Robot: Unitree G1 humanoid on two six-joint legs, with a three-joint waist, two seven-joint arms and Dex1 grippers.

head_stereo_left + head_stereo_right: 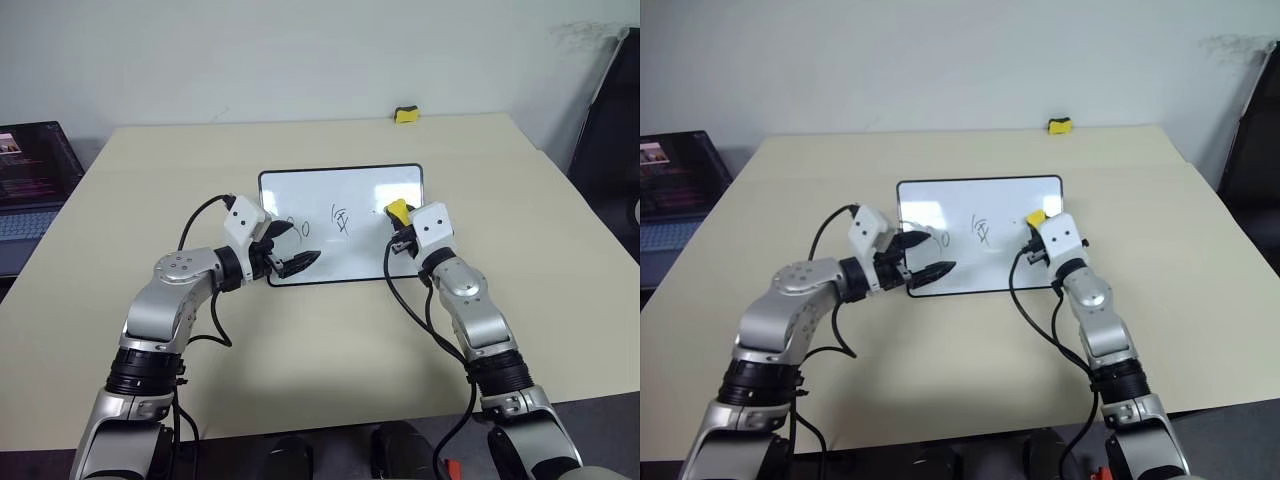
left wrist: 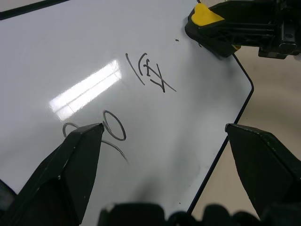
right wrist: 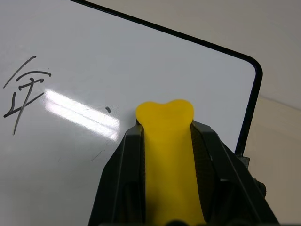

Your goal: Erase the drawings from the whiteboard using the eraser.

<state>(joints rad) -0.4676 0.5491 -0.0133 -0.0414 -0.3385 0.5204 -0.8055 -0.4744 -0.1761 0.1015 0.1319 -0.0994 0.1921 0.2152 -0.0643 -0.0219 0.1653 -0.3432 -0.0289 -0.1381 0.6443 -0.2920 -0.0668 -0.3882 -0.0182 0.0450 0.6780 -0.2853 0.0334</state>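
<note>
Two grippers at the whiteboard (image 1: 340, 190), eraser (image 3: 167, 155) pinched in our right (image 1: 399, 226).
Our left gripper (image 2: 164, 141) spreads wide over the near edge, likely steadying; the middle drawing (image 2: 149, 73) awaits wiping.

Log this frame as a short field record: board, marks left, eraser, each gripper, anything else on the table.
whiteboard: flat on the table
drawings: "30" and middle squiggle intact; a faint speck near the eraser
eraser: pinched in the right gripper, at the board's right part
left gripper: open, straddling the board's near left edge
spare yellow block: far table edge
</note>
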